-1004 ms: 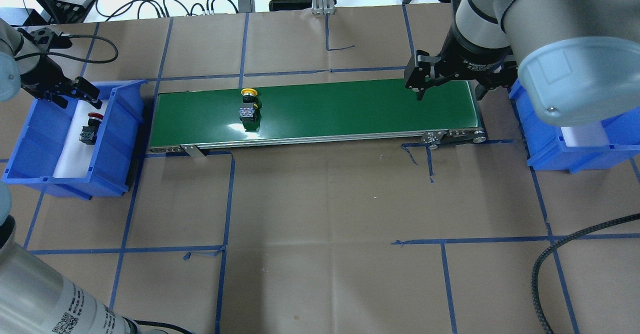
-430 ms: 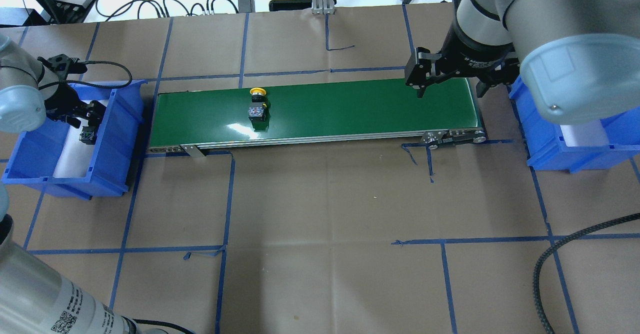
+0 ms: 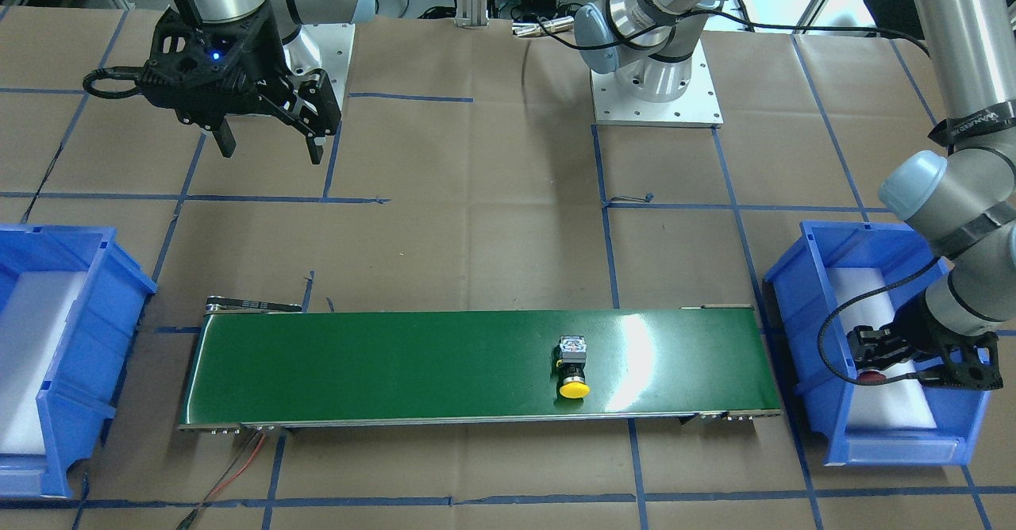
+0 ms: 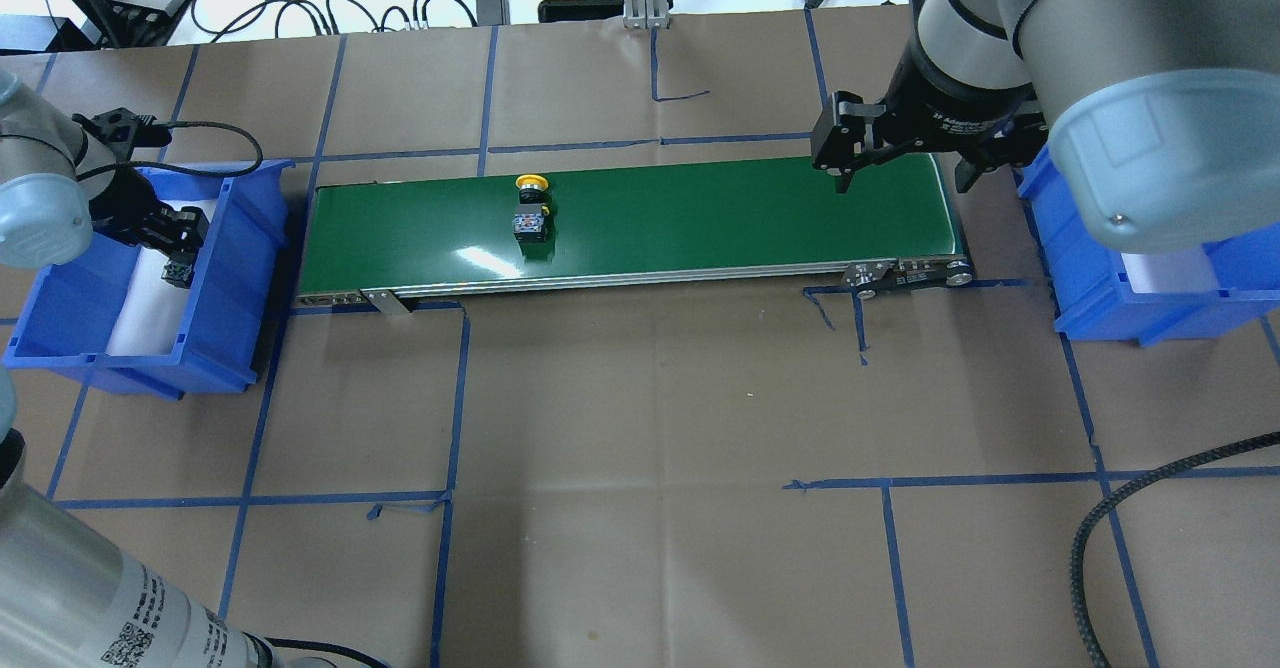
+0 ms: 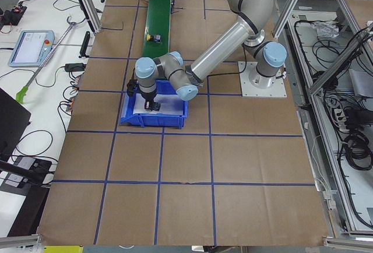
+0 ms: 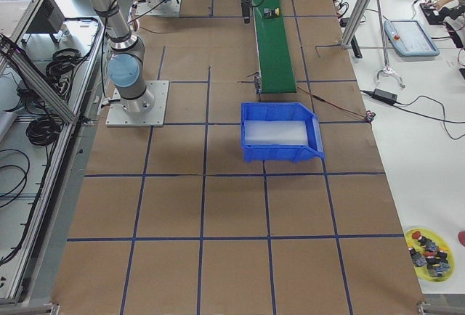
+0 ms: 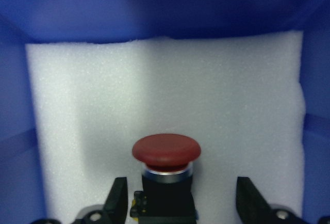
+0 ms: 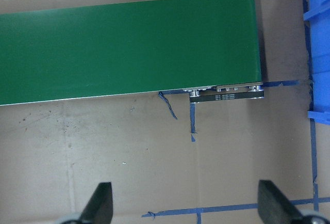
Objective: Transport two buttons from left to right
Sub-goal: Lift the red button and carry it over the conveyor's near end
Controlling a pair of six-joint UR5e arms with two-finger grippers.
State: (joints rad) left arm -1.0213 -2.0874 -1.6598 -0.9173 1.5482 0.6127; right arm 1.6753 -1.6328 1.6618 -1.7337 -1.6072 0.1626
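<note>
The red button rests on foam in the left blue bin, its body between the left fingers, which are spread and not gripping (best to close squarely on the blocky body, under the cap). The yellow button sits on the green belt. The right fingers hang wide apart and empty near its right end.

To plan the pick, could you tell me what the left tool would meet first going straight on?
Probably the red button, which sits between the left tool's open fingers; the white foam lies just beneath, though depth is unclear.
</note>
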